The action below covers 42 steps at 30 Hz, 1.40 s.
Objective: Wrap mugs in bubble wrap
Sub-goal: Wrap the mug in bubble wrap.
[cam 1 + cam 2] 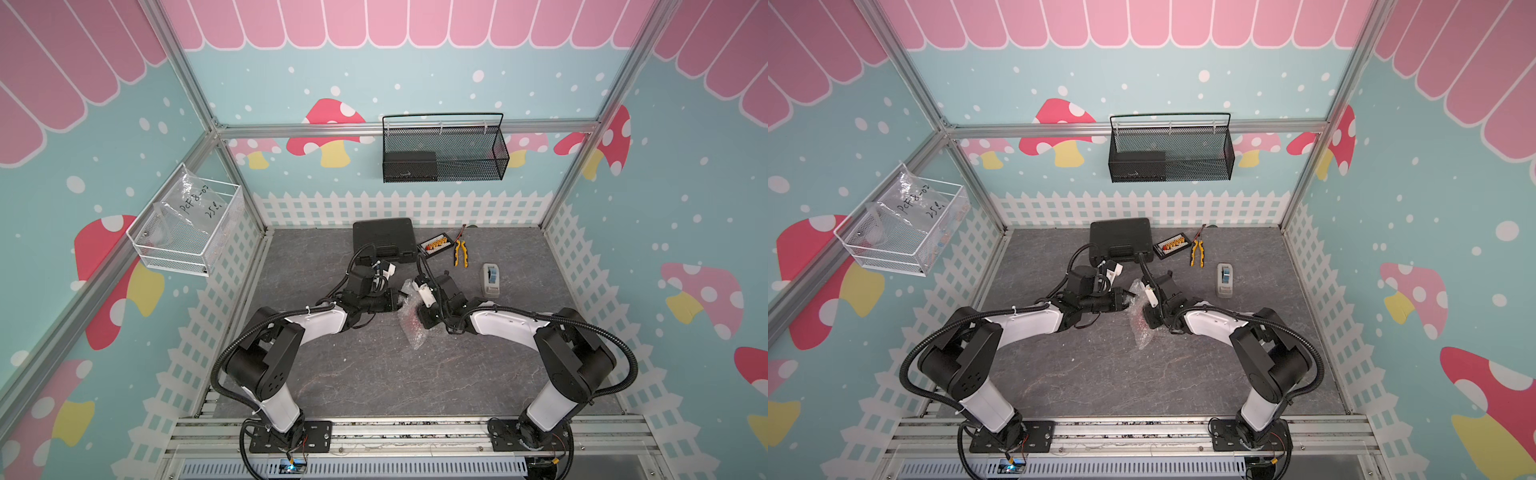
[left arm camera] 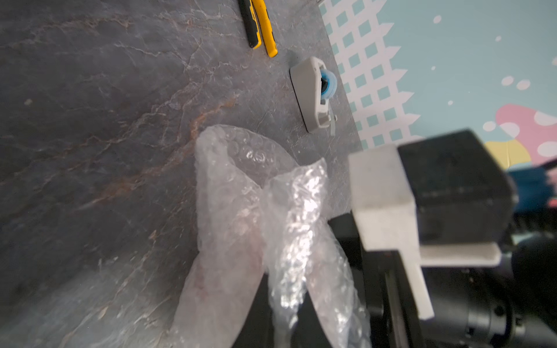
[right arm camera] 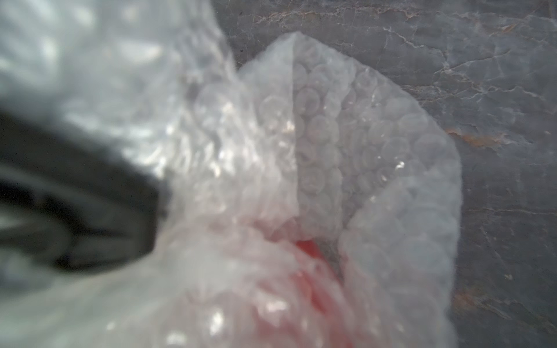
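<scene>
The mug (image 3: 309, 250) shows only as a red patch through the wrap (image 1: 409, 320), which is bunched around it on the bench (image 1: 353, 374) between the left arm (image 1: 320, 318) and the right arm (image 1: 498, 324). In both top views the bundle's long axis is seen to run from the far side toward the near edge, with a loose tail pointing at the near edge.

The left jaws are set against the bundle's far end from its left side. In the left wrist view a fold of wrap is seen drawn down between them, so they are judged to be pinching that fold. The right jaws are pushed into the bundle's right side about level with the mug. They are buried under plastic in the right wrist view, so it cannot be told whether they are spread or pressed together.

The coming move is judged to turn on the pinched fold lying beyond the mug, so it would have to be carried over the mug toward the near edge. The mug is nearer the right arm. Bare bench is left open on the near and left sides. The dispenser (image 1: 490, 280), pliers (image 1: 460, 253) and case (image 1: 384, 237) crowd the far side.
</scene>
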Tool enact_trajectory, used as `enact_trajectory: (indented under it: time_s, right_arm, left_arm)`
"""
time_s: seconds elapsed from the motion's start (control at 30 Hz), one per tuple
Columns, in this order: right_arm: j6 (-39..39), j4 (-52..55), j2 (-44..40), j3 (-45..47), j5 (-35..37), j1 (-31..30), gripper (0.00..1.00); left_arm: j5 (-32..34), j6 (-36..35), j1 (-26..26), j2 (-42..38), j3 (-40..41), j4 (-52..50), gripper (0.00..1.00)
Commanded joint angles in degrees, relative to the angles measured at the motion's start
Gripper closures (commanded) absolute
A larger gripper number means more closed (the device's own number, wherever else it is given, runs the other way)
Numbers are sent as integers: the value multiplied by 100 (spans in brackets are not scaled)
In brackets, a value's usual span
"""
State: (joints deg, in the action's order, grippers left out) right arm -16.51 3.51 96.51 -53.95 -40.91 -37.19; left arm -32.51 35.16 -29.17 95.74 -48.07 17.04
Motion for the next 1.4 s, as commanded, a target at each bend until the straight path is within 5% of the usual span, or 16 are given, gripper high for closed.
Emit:
enact_trajectory:
  time_s: [0.0, 0.17, 0.33, 0.7, 1.07, 1.37]
  right_arm:
    - [-118, 319, 258, -117, -98, -26, 81]
    - [-261, 316, 445, -314, -276, -30, 80]
    - [-245, 482, 621, -630, -387, -34, 80]
    - [-148, 827, 758, -1063, -276, -175, 79]
    - [-372, 764, 324, -1196, -402, -175, 76]
    - [-500, 941, -209, -1120, 168, -183, 73]
  left_arm:
    - [307, -259, -19, -362, 399, 417, 89]
    - [418, -449, -64, -836, 921, 974, 88]
    - [909, -1384, -436, -1254, 1037, 356, 84]
    - [1461, -1906, -819, -1296, 1016, -274, 75]
    - [3092, -1742, -1019, -1077, 852, -1369, 74]
    - [3406, -1718, -1056, -1031, 651, -1685, 74]
